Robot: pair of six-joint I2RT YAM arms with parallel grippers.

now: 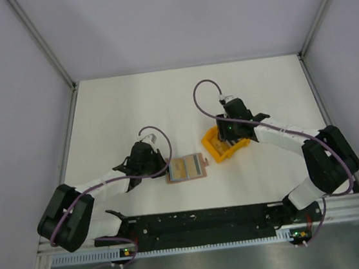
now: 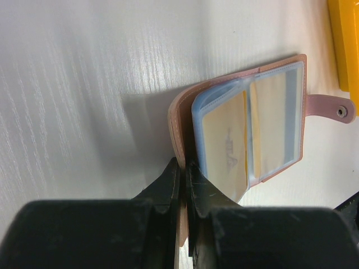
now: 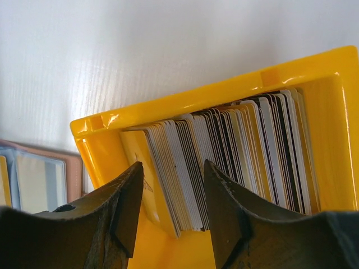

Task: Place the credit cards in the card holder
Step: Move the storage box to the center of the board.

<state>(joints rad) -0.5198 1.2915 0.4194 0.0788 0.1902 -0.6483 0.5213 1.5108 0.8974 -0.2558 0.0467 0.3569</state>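
Left fingers (image 2: 168, 185) clamp the open brownish-pink leather card holder's (image 2: 180, 109) edge; right fingers (image 3: 126, 207), apart, seemingly straddle thin upright plastic credit cards (image 3: 235, 151).

Top view is bright and even, lit by soft overhead light; the white table (image 1: 131, 107) is a bit washed out, shadows are faint and short, and small things look soft with little detail. In the left wrist view the table glares white at upper right. The card holder (image 2: 247, 129) throws a soft grey shadow to its left, and its clear sleeves show a pale sheen. The left gripper (image 2: 184, 168) is near-black, blurred up close. In the right wrist view the table is overexposed along the top, and the yellow tray (image 3: 224, 95) is saturated, with specular highlights on its rim. The credit cards (image 3: 224, 145) are fairly sharp; the right gripper (image 3: 172, 179) is underexposed and soft toward the bottom edge.
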